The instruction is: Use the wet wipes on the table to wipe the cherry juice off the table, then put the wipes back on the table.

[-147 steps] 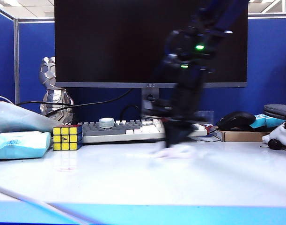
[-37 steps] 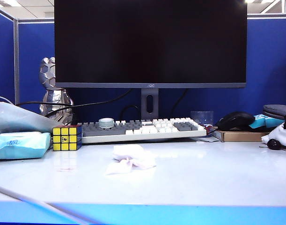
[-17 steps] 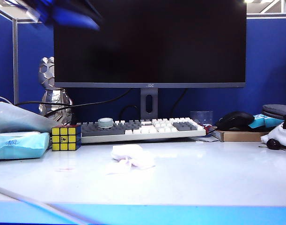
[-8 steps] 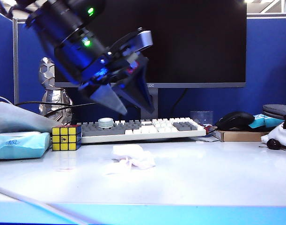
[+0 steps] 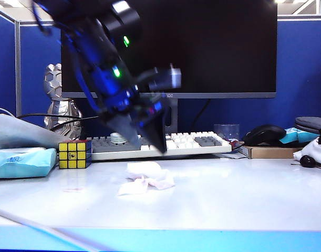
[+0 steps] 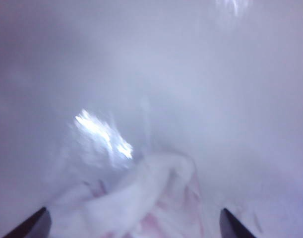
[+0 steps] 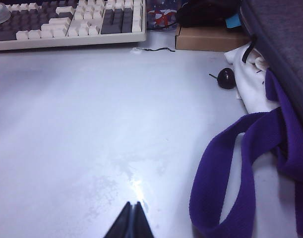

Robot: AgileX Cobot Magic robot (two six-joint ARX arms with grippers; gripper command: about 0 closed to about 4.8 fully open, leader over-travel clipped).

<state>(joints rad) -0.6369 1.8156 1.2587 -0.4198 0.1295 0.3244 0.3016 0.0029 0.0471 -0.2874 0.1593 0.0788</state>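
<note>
The glossy white surface carries the wet wipes, a colour cube, a keyboard, a light-blue tissue pack and what may be faint cherry juice.

A colour cube sits beside the keyboard, below the monitor.

left arm: reaches down from upper left in the exterior view, blurred, green lights lit; left gripper tips pointing down, jaws spread wide (dark fingertips at both lower corners of its wrist view), holding nothing
right gripper: jaws pressed together, tips low over a surface
</note>
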